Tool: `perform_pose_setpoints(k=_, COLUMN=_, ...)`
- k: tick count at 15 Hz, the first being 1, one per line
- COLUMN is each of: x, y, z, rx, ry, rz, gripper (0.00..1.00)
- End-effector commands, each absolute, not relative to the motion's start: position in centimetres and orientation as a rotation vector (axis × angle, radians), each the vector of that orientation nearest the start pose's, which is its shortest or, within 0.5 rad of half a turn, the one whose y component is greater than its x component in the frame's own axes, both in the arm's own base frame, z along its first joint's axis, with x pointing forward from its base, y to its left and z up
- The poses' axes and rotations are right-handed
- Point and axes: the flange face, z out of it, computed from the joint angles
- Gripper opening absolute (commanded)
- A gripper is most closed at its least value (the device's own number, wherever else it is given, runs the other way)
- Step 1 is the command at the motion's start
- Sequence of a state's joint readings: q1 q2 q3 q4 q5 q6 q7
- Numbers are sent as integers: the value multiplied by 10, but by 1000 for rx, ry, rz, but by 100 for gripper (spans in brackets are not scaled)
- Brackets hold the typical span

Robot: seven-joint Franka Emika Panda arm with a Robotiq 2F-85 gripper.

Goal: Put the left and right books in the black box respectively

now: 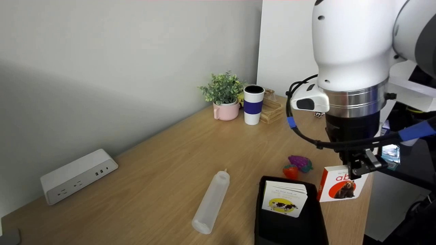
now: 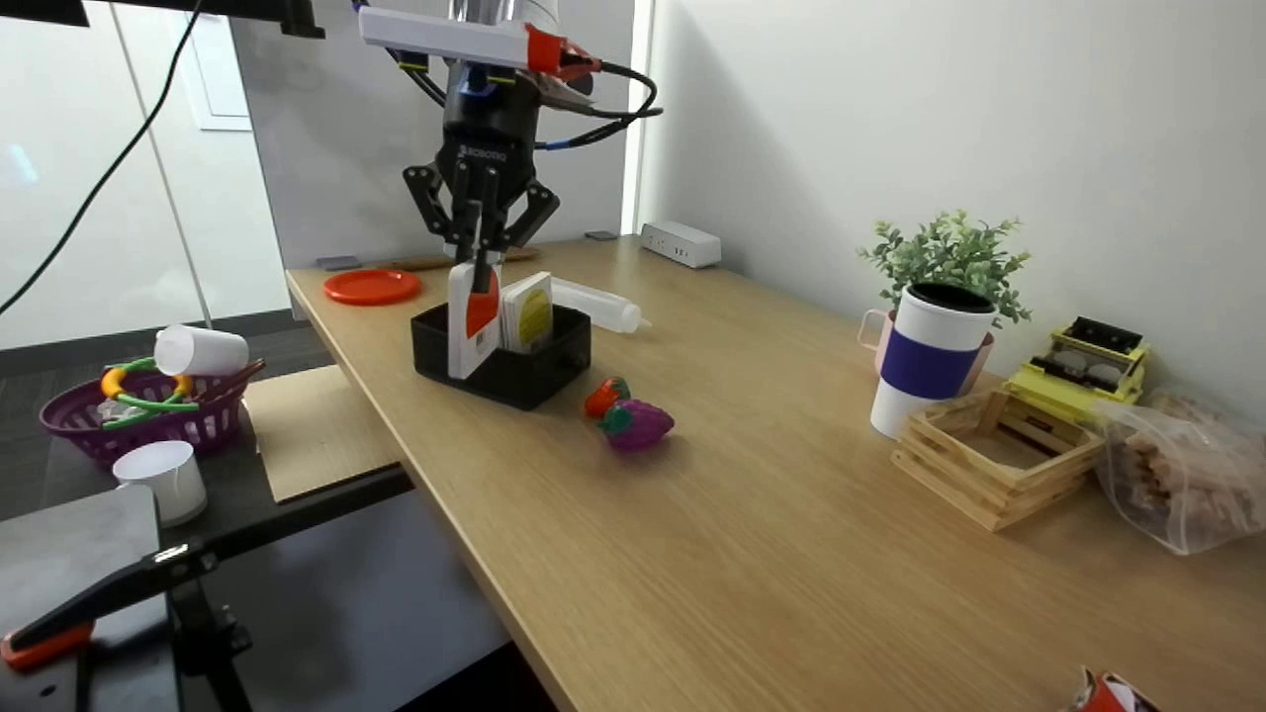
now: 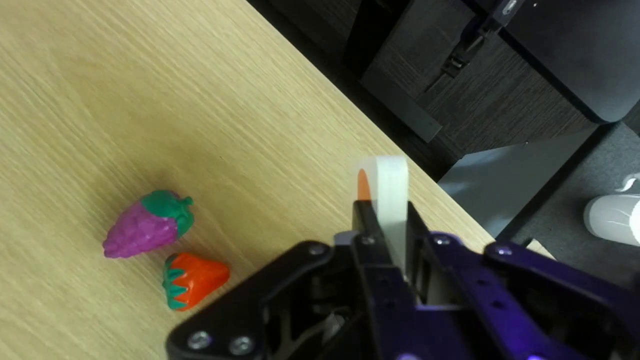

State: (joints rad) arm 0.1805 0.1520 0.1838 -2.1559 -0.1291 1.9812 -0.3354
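My gripper [image 1: 355,173] is shut on the booklet with the red picture [image 1: 336,190], a white "abc" booklet with a bear. In an exterior view the gripper [image 2: 482,265] holds this booklet [image 2: 473,336] upright at the near side of the black box. I cannot tell whether it touches the box or table. In the wrist view its white edge [image 3: 392,180] stands between the fingertips [image 3: 386,206]. The booklet with the yellow picture [image 1: 283,197] stands tilted inside the black box [image 1: 282,229]; both also show in an exterior view, the booklet [image 2: 535,316] and the box [image 2: 539,381]. The box is out of the wrist view.
A toy strawberry [image 1: 291,171] and a purple toy fruit [image 1: 300,163] lie beside the box. A clear bottle [image 1: 212,202] lies on its other side. A red plate [image 2: 372,286] is beyond the box. The table edge [image 3: 400,150] is close to the held booklet.
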Motion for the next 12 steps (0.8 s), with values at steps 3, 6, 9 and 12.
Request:
perform_pose_setpoints(k=3, x=511, y=208, z=307, rx=-2874, ry=-1298, rz=440, gripper=4)
perform_pose_setpoints(k=6, x=521, y=225, z=306, rx=-2835, ry=-1340, rz=411, gripper=4)
perform_pose_setpoints(k=9, x=529, y=240, z=306, rx=-2803, ry=-1375, rz=402, gripper=4)
perform_pose_setpoints(k=12, x=536, y=249, z=306, rx=-2790, ry=-1396, rz=388, gripper=4)
